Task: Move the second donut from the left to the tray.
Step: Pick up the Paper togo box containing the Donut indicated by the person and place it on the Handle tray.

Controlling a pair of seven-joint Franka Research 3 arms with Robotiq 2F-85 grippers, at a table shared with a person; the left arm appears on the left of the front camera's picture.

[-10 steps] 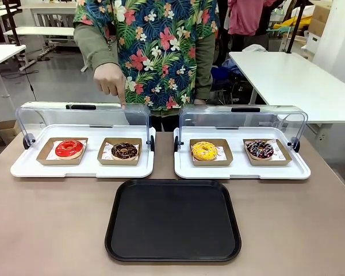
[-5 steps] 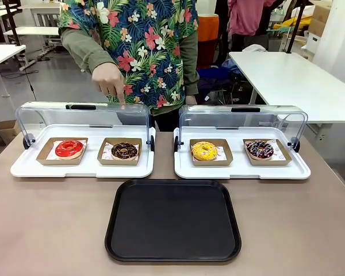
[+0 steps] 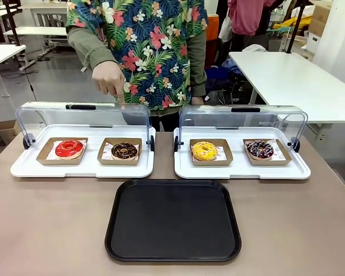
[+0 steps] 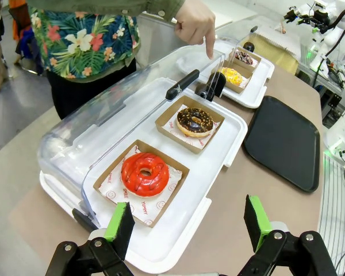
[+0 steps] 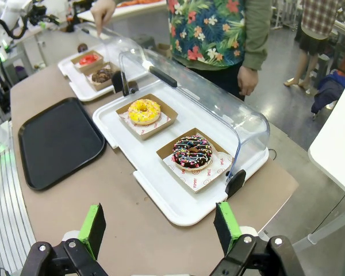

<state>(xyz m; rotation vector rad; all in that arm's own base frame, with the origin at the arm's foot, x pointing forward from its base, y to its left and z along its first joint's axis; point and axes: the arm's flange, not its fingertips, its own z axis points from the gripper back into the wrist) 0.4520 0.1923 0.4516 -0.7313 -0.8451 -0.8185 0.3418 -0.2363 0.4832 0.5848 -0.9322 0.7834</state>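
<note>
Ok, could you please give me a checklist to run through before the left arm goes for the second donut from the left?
1. Left gripper open, holding nothing: ok.
2. Right gripper open, holding nothing: ok.
3. Lid rolled back off the chocolate donut: ok.
4. Donut sits flat in its cardboard tray: ok.
5. Black tray has room for it: ok.
6. Person's hand out of the way: not ok, it points down just above the lid, behind the donut.
</note>
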